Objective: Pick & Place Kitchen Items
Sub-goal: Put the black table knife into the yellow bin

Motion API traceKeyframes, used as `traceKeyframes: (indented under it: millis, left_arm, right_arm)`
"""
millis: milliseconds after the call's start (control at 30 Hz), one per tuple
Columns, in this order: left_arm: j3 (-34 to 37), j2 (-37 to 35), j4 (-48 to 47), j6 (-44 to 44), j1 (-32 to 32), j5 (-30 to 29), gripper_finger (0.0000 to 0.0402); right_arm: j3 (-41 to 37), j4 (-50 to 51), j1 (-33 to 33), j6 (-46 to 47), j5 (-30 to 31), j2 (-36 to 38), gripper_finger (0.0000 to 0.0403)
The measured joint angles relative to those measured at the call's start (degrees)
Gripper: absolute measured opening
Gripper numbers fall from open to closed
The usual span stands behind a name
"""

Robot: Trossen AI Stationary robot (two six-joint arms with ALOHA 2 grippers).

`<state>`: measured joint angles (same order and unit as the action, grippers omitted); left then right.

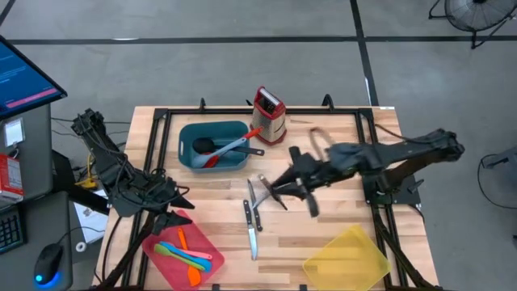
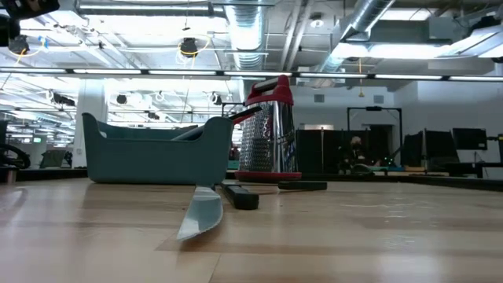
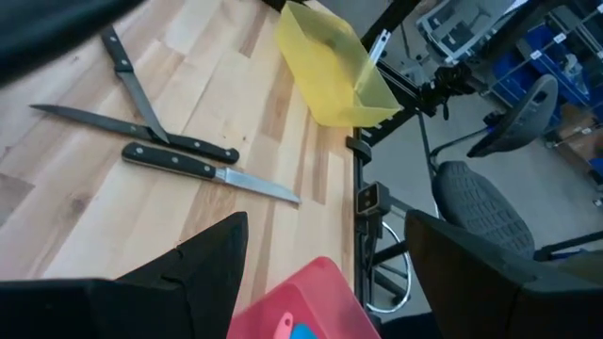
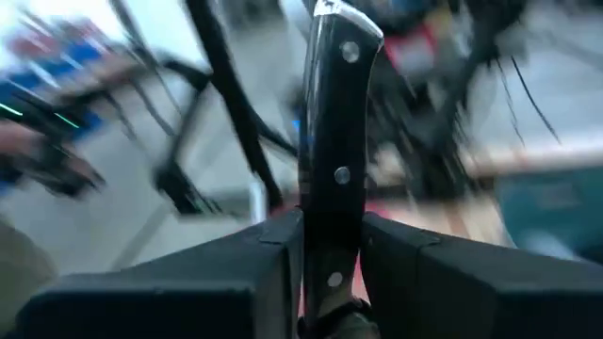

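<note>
My right gripper [image 1: 284,184] reaches in from the table's right over the middle and is shut on a black-handled knife [image 4: 335,104]. Three more black-handled steel knives [image 1: 252,230] [image 3: 203,171] lie flat on the wood close by. The teal tray [image 1: 212,145] holds the black ladle [image 1: 202,146], a red spoon and a grey-blue spoon. My left gripper [image 1: 178,207] hangs open over the far end of the red tray [image 1: 179,257], touching nothing. Small pink, green, blue and orange utensils [image 1: 187,255] lie in that tray. My right gripper pinches the knife's riveted black handle [image 4: 332,247] between its two fingers [image 4: 273,254]. The handle runs on past the fingertips, with its butt end [image 4: 337,19] free. The gripper hides the blade, but the knife is lifted clear of the table.
The steel box grater with a red top [image 1: 269,115] stands at the far edge, beside the teal tray. A yellow tray [image 1: 347,259] sits at the near right corner. Bare wood lies between the knives and the yellow tray. A black frame runs along the table's edges.
</note>
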<state>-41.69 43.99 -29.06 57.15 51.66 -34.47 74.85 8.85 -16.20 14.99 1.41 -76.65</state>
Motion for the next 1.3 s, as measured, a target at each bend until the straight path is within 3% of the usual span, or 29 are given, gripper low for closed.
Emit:
traceKeyframes:
  millis: [67, 133, 267, 467, 867, 1133, 1300]
  left_arm:
    - [0.0, 0.0, 0.0, -0.33, 0.0, -0.5, 0.0269]
    - [0.0, 0.0, -0.02, -0.36, 0.0, -1.15, 0.0269]
    - [0.03, -0.02, 0.0, -0.36, 0.0, -1.53, 0.0269]
    - [1.14, -0.02, -0.02, -0.08, 0.0, -1.6, 0.0269]
    - [1.36, -0.13, -0.01, -1.54, 0.0, 0.72, 0.0269]
    - [1.33, 4.04, 0.04, -9.55, 0.0, 13.68, 0.0268]
    - [1.31, 12.46, 0.41, -17.57, 0.63, 29.07, 0.0268]
  right_arm:
    - [0.0, -5.1, -0.98, -1.39, -1.84, 1.77, 0.0021]
    - [0.03, -8.9, -2.09, -3.32, -3.6, 3.14, 0.0002]
    - [0.09, -11.17, -3.68, -5.36, -2.69, 4.63, 0.0]
    - [0.09, -7.38, -3.34, -4.03, 6.33, 4.2, 0.0006]
    - [-0.02, 4.78, -1.56, 1.78, 6.43, 0.44, 0.0008]
    - [0.0, 7.79, -1.41, 3.7, 6.03, -5.03, 0.0041]
    - [0.02, 9.0, -1.7, 4.87, 5.16, -7.79, 0.006]
